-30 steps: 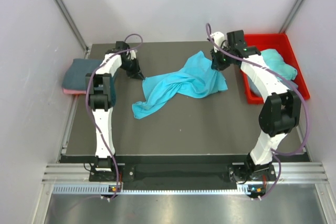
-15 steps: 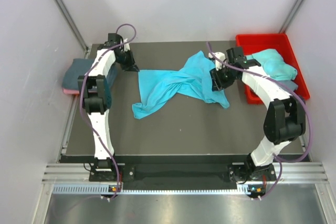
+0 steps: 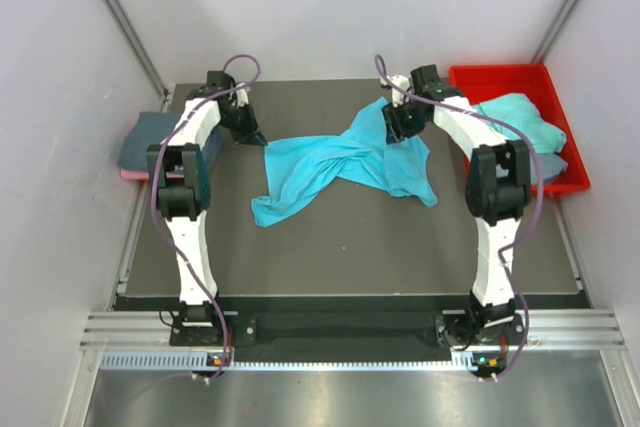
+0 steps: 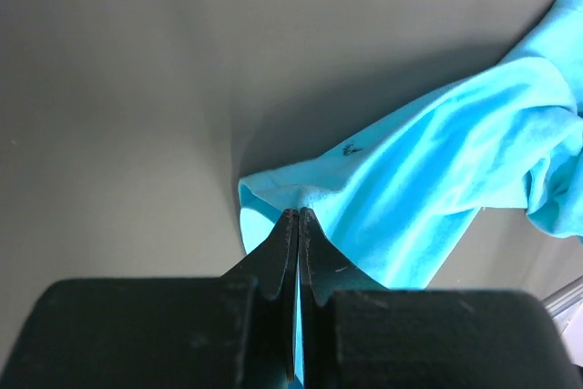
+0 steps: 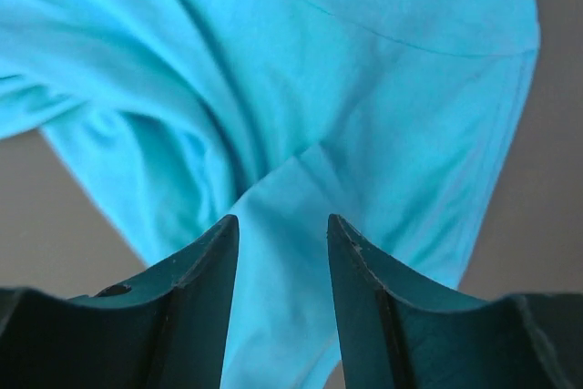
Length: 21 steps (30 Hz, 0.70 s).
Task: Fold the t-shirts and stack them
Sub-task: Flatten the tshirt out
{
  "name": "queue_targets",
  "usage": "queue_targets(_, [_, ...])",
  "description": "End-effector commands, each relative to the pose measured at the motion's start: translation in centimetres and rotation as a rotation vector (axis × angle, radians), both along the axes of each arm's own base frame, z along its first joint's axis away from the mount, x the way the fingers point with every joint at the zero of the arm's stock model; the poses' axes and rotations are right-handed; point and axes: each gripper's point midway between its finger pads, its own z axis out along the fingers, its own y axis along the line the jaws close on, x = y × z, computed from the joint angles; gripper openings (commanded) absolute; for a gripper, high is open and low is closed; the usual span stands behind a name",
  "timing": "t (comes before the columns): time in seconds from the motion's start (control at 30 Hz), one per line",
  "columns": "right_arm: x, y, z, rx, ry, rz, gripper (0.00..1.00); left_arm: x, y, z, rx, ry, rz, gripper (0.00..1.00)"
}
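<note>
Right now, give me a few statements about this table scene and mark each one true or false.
1. The left tool is shut on an edge of the turquoise shirt. True.
2. The right tool is clamped on that shirt. False: its jaws stand open just over the cloth.
3. The red bin has nothing in it. False: a second turquoise shirt lies inside.
4. A folded grey shirt sits at the left edge of the table, on top of a pink cloth. True.
5. The turquoise shirt on the table is neatly folded. False: it lies twisted and crumpled.
</note>
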Motion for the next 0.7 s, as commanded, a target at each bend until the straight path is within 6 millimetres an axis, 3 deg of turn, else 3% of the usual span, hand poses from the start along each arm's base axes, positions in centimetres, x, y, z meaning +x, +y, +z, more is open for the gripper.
queue_targets(0.0, [1.8,1.7,-1.5,0.015,0.008,0.033,0.44,-0.1,-0.2,4.5,-0.016,-0.099,-0.007,0.00])
queue_targets(0.27, [2.4,2.1,-3.2,0.000,0.021,0.035,0.43,-0.4,-0.2,4.5,-0.014,-0.094,-0.006,0.00])
queue_targets(0.37, [2.2,2.1,-3.3,-0.010,0.019,0.036,0.33,-0.2,-0.3,4.3,-0.018,-0.093,-0.005,0.00])
queue_targets(0.47, [2.5,2.0,-2.3,-0.013,-0.006,0.037,0.08,0.1,-0.4,4.2,-0.026,-0.092,-0.004,0.00])
queue_targets(0.57, [3.0,1.9,-0.1,-0.012,-0.056,0.034,0.00,0.5,-0.5,4.5,-0.029,-0.106,-0.002,0.00])
queue_targets(0.67, [3.3,1.5,3.7,-0.012,-0.139,0.028,0.00,1.4,-0.5,5.7,-0.025,-0.150,-0.014,0.00])
